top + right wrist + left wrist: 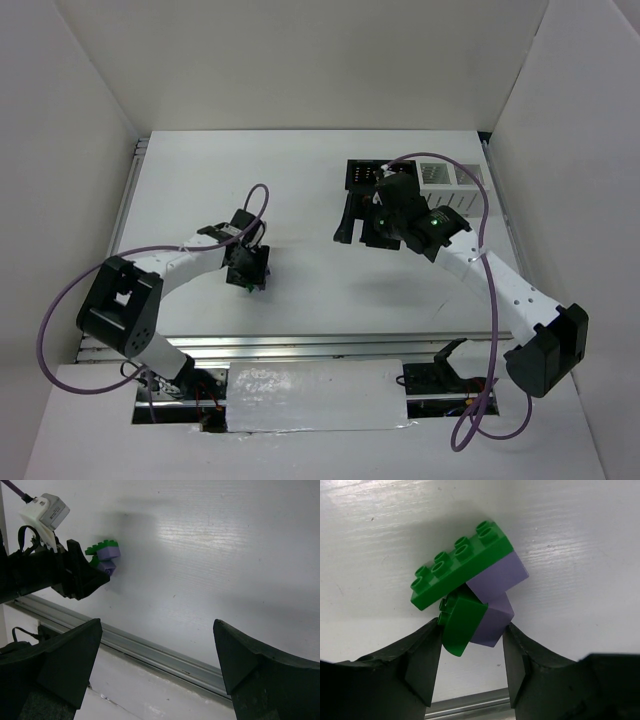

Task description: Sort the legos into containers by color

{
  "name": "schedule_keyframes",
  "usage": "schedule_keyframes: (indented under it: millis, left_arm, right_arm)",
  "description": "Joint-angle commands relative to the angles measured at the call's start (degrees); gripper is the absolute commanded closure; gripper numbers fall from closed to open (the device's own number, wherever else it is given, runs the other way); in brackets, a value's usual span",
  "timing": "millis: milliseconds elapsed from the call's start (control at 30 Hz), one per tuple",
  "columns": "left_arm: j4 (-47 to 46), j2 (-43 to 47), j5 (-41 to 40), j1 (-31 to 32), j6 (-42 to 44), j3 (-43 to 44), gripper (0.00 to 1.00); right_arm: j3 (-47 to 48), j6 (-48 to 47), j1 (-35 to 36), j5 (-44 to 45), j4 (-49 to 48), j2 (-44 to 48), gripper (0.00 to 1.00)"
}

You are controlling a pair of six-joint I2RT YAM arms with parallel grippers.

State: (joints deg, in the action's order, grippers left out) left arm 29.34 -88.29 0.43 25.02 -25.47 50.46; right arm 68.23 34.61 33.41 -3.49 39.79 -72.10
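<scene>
My left gripper (pixel 472 630) is closing on a cluster of joined legos: a long green studded brick (pixel 462 562) on top, light purple bricks (pixel 500 577) under it and a small green piece (pixel 462 622). The fingers are closing on the small green piece and the lower purple brick. The cluster (pixel 106 555) also shows in the right wrist view, close over the table, with the left gripper (pixel 85 577) on it. In the top view the left gripper (pixel 247 272) is left of centre. My right gripper (pixel 157 630) is open and empty, just in front of the containers (pixel 437 176).
The row of bins stands at the back right, a black one (pixel 360 172) partly hidden by the right arm. A metal rail (pixel 150 647) runs along the table's near edge. White walls enclose the table on three sides.
</scene>
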Motion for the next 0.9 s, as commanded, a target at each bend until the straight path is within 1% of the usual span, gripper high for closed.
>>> schedule_keyframes:
  millis: [0, 33, 67, 100, 167, 200, 267, 300, 400, 433, 467, 500, 600, 733, 867]
  left_arm:
    - [-0.5, -0.7, -0.2, 0.9, 1.6, 2.2, 0.4]
    - [-0.7, -0.8, -0.2, 1.2, 1.7, 2.3, 0.4]
    - [-0.7, -1.4, -0.2, 1.5, 1.8, 2.4, 0.43]
    - [-0.4, -1.9, -0.2, 1.8, 1.9, 2.7, 0.58]
    - [-0.2, -2.5, -0.2, 3.0, 2.0, 3.1, 0.69]
    - [0.0, -2.8, -0.2, 3.5, 1.8, 3.4, 0.81]
    - [0.7, -2.4, -0.2, 5.0, 1.7, 3.9, 0.88]
    - [0.9, -2.0, -0.1, 5.6, 1.5, 4.0, 0.95]
    - [1.6, 0.6, 1.8, 7.5, 0.9, 4.6, 1.0]
    - [1.5, 1.4, 2.7, 7.9, 0.9, 4.6, 1.0]
    - [0.8, 3.5, 4.8, 8.7, 1.0, 4.8, 1.0]
    - [0.3, 4.6, 5.3, 9.3, 1.1, 4.9, 1.0]
    - [-2.9, 9.3, 7.8, 11.4, 1.7, 5.5, 1.0]
    - [-7.8, 14.9, 10.3, 13.3, 1.8, 5.8, 1.0]
    - [-11.9, 18.1, 11.5, 14.4, 1.9, 6.8, 1.0]
  right_arm:
    - [0.3, -1.2, 0.3, 0.1, -2.3, 1.3, 0.0]
    - [0.4, -1.3, 0.3, 0.1, -2.3, 1.2, 0.0]
    - [0.5, -1.5, 0.3, 0.1, -2.3, 1.1, 0.0]
    - [0.5, -1.3, 0.3, 0.1, -2.5, 1.0, 0.0]
    - [0.9, -1.4, 0.3, 0.0, -2.4, 0.6, 0.0]
    - [0.9, -1.3, 0.3, 0.0, -2.4, 0.5, 0.0]
    - [0.7, -1.0, -0.1, -0.7, -2.8, 0.4, 0.0]
    - [0.6, -0.9, -0.6, -1.3, -3.0, 0.4, 0.0]
    - [-0.2, 0.4, -2.9, -4.5, -4.0, 0.9, 0.0]
    - [-1.0, 0.8, -3.9, -5.8, -4.5, 1.3, 0.0]
    - [-1.4, 1.9, -4.7, -9.0, -5.2, 1.5, 0.0]
    - [-2.0, 2.5, -6.5, -10.8, -6.8, 2.2, 0.0]
    - [-3.8, 4.7, -8.5, -15.8, -9.4, 2.8, 0.0]
    - [-4.3, 6.9, -8.8, -18.0, -10.5, 2.3, 0.0]
    - [-6.2, 9.1, -9.1, -19.7, -12.4, 3.4, 0.0]
